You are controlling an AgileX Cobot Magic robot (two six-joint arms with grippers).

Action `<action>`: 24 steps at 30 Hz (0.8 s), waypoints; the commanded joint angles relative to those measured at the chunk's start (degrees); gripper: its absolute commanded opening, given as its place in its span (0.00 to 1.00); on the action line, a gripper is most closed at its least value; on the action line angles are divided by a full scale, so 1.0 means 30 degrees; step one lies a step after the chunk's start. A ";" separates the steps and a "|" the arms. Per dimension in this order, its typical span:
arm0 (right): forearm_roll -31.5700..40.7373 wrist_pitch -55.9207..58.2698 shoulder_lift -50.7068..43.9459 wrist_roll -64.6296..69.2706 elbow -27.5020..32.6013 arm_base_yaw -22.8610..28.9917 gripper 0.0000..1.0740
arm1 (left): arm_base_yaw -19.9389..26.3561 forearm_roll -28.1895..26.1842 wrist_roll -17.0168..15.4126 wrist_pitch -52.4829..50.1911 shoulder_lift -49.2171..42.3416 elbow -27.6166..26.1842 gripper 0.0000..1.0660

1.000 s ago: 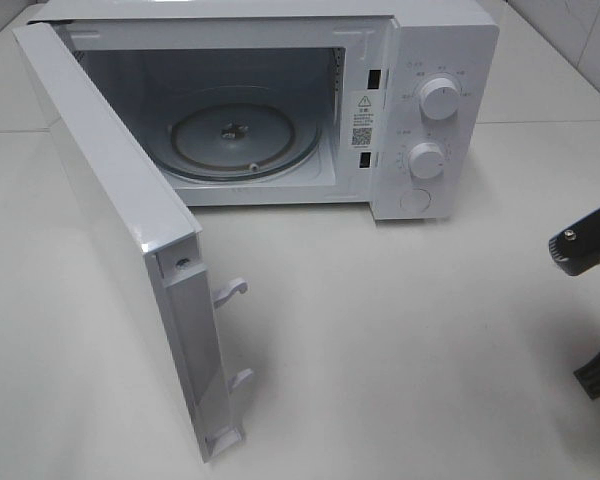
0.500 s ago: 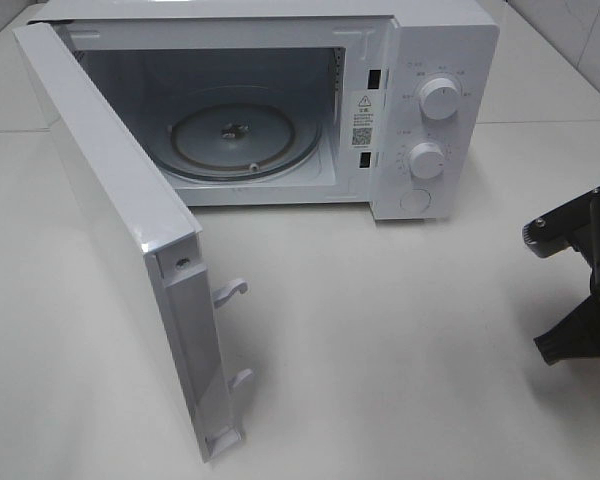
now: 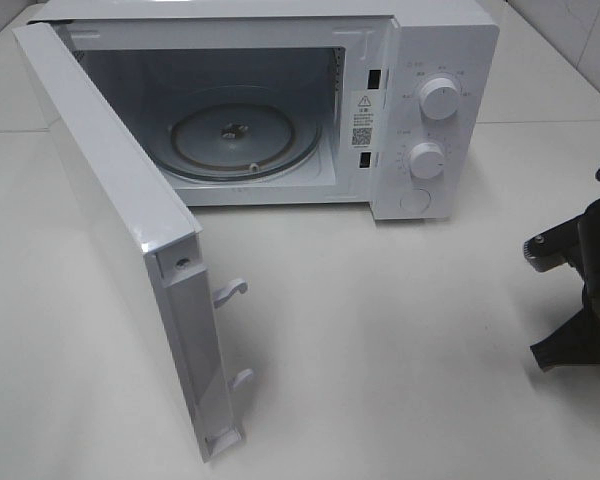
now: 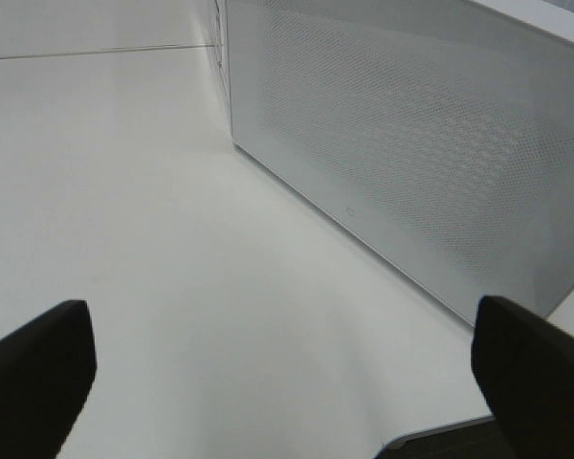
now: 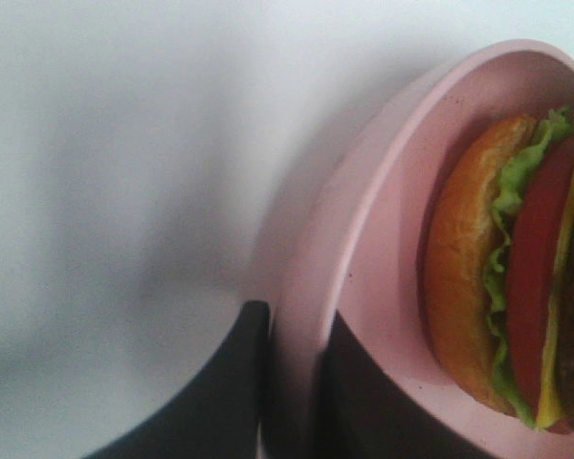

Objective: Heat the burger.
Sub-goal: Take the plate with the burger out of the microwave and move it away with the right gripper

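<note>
The burger (image 5: 502, 287), with an orange-tan bun, green lettuce and a red layer, lies on a round pink plate (image 5: 383, 191) in the right wrist view. My right gripper (image 5: 292, 330) is shut on the plate's rim, one dark finger (image 5: 234, 382) outside it and the other inside. In the high view only part of the right arm (image 3: 585, 290) shows at the right edge; burger and plate are out of that frame. My left gripper (image 4: 287, 382) stands open and empty beside the microwave's swung-out door (image 4: 421, 163).
A white microwave (image 3: 440, 60) stands at the back with its door (image 3: 120, 220) wide open toward the front left. The glass turntable (image 3: 245, 140) inside is bare. Two knobs (image 3: 439, 98) sit on its right panel.
The right arm has come further into the high view from the right edge and moved up the picture toward the table back. The microwave and its door have not moved.
</note>
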 commanded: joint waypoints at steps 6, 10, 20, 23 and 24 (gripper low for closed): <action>-0.1108 0.0649 0.0955 0.0516 -0.0115 -0.0115 0.02 | 0.0038 0.0057 -0.0076 -0.0076 -0.0057 0.0000 0.94; -0.1031 0.0057 0.1280 0.0497 -0.0115 -0.0115 0.03 | 0.0038 0.0057 -0.0076 -0.0076 -0.0057 0.0000 0.94; 0.0076 0.0115 0.0974 0.0286 -0.0115 -0.0038 0.22 | 0.0038 0.0057 -0.0076 -0.0076 -0.0057 0.0000 0.94; 0.0630 0.0095 0.0344 0.0172 -0.0115 -0.0038 0.31 | 0.0038 0.0057 -0.0076 -0.0076 -0.0057 0.0000 0.94; 0.0630 0.0095 0.0344 0.0172 -0.0115 -0.0038 0.31 | 0.0038 0.0057 -0.0076 -0.0076 -0.0057 0.0000 0.94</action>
